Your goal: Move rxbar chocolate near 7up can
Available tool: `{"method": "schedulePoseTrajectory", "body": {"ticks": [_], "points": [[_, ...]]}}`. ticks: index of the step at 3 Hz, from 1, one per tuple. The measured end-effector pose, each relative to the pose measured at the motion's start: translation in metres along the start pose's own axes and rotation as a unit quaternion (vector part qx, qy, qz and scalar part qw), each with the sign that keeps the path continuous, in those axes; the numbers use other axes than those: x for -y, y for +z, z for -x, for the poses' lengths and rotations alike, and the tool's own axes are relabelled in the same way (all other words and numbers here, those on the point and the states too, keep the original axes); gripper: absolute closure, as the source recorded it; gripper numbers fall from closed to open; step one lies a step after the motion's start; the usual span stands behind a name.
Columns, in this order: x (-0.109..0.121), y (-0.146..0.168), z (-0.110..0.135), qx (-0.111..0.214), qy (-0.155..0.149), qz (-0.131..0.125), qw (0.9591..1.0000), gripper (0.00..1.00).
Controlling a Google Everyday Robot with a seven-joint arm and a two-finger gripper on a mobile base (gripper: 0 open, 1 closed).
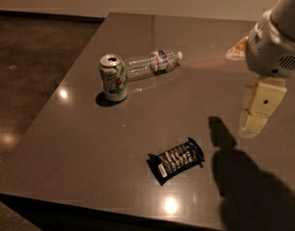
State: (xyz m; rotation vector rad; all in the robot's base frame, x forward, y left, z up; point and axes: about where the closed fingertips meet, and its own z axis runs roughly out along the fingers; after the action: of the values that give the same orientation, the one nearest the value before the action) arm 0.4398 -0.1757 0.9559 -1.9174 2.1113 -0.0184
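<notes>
Rxbar chocolate [176,160] lies flat on the dark glossy surface [65,148], toward the near edge and a little right of the middle, with nothing touching it. Its black wrapper shows white lettering, and the bar sits at a slant, its left crimped end nearer the camera and its right crimped end farther away. The 7up can [113,78] stands upright well apart from the bar, farther back and to the left, its silver top showing and its pale green label turned toward the camera. Just behind the can, a clear plastic water bottle [152,64] lies on its side, its cap pointing right and away from the can; its base is close to the can, though I cannot tell whether the two touch. The claw [258,112] hangs above the right side of the surface, a cream-coloured piece pointing downward beneath the arm's bulky white housing [275,47], well apart from both the bar and the can and holding nothing that I can see. Whether the claw is parted or closed cannot be told from this angle. A large dark shadow [253,186] falls across the surface below the claw, to the right of the bar. Brown floor [32,57] shows beyond the left edge.
</notes>
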Motion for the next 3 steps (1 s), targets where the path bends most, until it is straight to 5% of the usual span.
{"method": "schedulePoseTrajectory", "body": {"ticks": [3], "points": [[-0.032,0.061,0.026,-0.003,-0.105,0.050,0.9932,0.00]]}}
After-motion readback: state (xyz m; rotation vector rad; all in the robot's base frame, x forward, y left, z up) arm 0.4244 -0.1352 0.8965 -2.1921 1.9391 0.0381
